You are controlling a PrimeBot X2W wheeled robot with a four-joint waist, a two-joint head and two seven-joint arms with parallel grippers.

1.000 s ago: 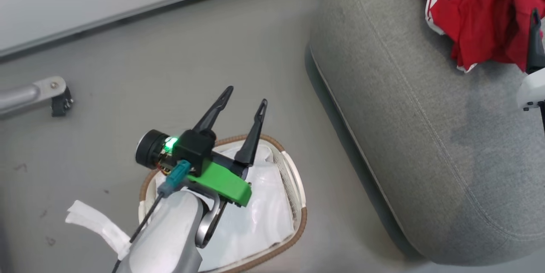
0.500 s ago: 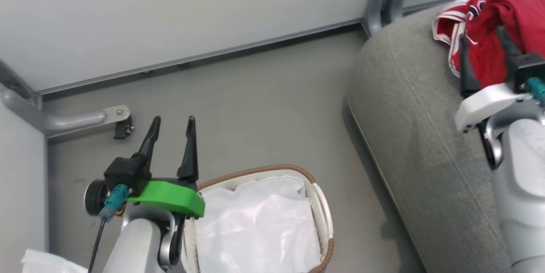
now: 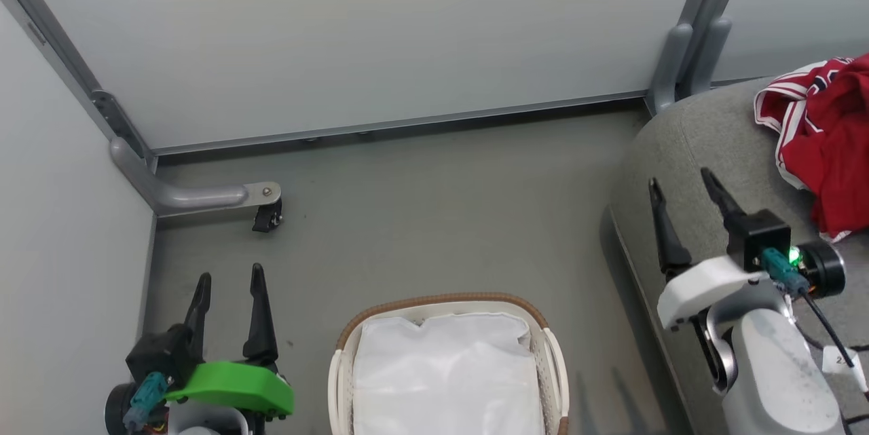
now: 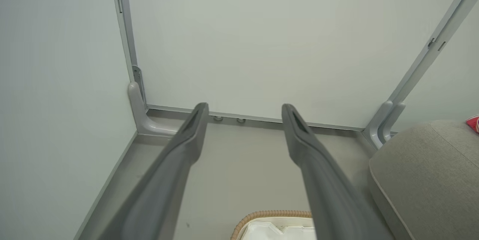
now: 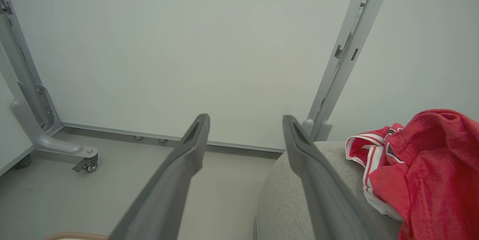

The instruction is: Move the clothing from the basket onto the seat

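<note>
Red clothing, one piece with white-striped trim, crumpled heap at far right, lying on grey seat. Cream basket, brown woven rim, holds white liner, upright on floor, near centre, left of seat, apart.

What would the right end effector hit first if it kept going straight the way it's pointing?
Most likely the pale wall panel, near its base. The right end effector points past the rounded edge of the seat, with the clothing off to one side; depth is hard to judge.
</note>
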